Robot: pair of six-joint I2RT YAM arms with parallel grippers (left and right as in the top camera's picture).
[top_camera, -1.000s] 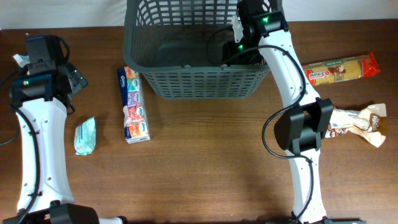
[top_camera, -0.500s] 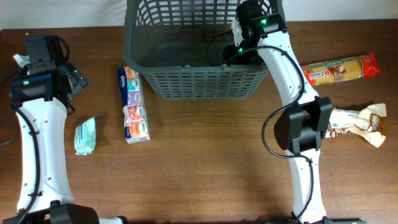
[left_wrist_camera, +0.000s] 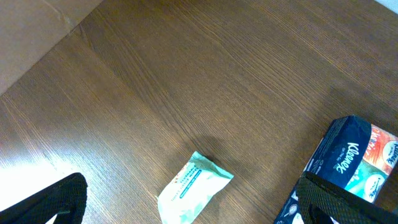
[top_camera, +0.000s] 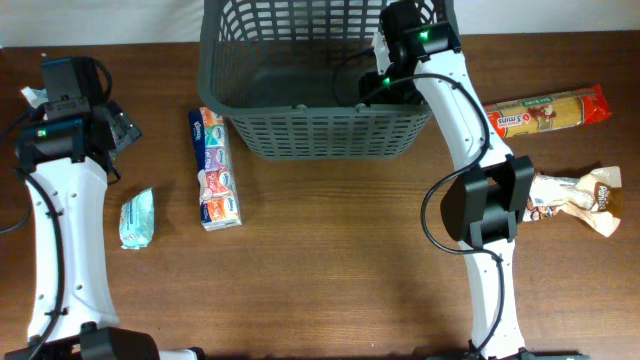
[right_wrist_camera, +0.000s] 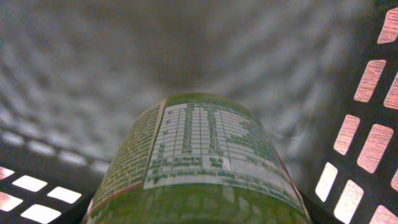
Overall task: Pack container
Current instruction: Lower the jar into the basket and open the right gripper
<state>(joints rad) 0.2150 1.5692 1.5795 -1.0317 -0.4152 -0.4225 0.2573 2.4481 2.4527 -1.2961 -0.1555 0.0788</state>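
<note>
Basket [top_camera: 320,135] at far centre of counter [top_camera: 330,250]. My right hand [top_camera: 378,92] down inside its right corner, grasping green labelled bottle [right_wrist_camera: 205,155]. My left hand [left_wrist_camera: 191,182] released, jaws wide, above wipes pack [left_wrist_camera: 194,186], beside tissue packs [left_wrist_camera: 354,155].

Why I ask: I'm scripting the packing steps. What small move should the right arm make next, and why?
Probably lower the green bottle the last bit onto the basket floor, then open the right gripper. The right wrist view shows the bottle seemingly held between the jaws, already inside the slotted walls with the floor ahead.
</note>
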